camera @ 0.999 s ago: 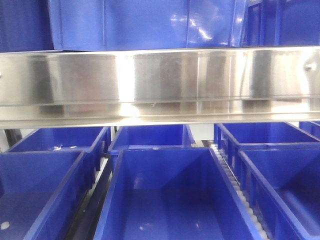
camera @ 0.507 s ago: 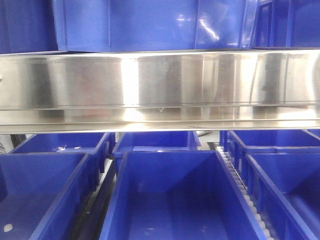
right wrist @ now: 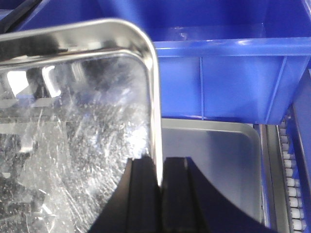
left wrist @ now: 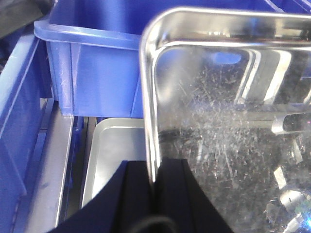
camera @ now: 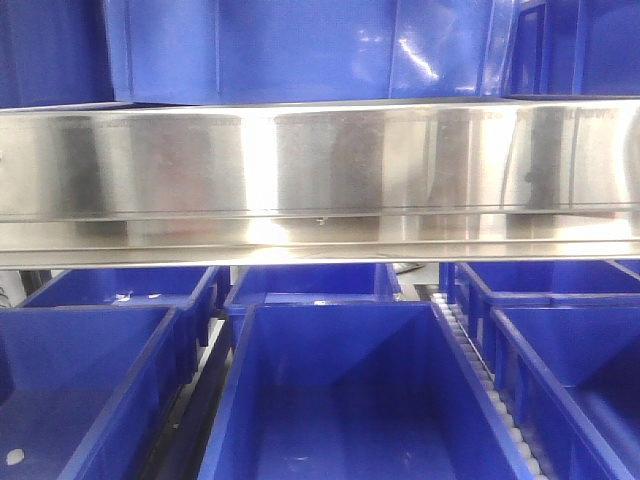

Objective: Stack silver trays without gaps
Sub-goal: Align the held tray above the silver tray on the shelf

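- My left gripper (left wrist: 154, 171) clamps the rim of a scratched mirror-shiny rectangular steel tray (left wrist: 218, 121).
- My right gripper (right wrist: 160, 171) clamps its opposite rim.
- Below my grippers: another silver tray (left wrist: 114, 150).

The left gripper (left wrist: 154, 167) comes up from the bottom centre of the left wrist view. Its two black fingers (left wrist: 131, 194) are closed on the side rim of a silver tray (left wrist: 233, 121), one finger on each side. The right gripper (right wrist: 159, 167) sits at the bottom centre of its own view, its fingers (right wrist: 143, 194) likewise pinched across a tray rim.
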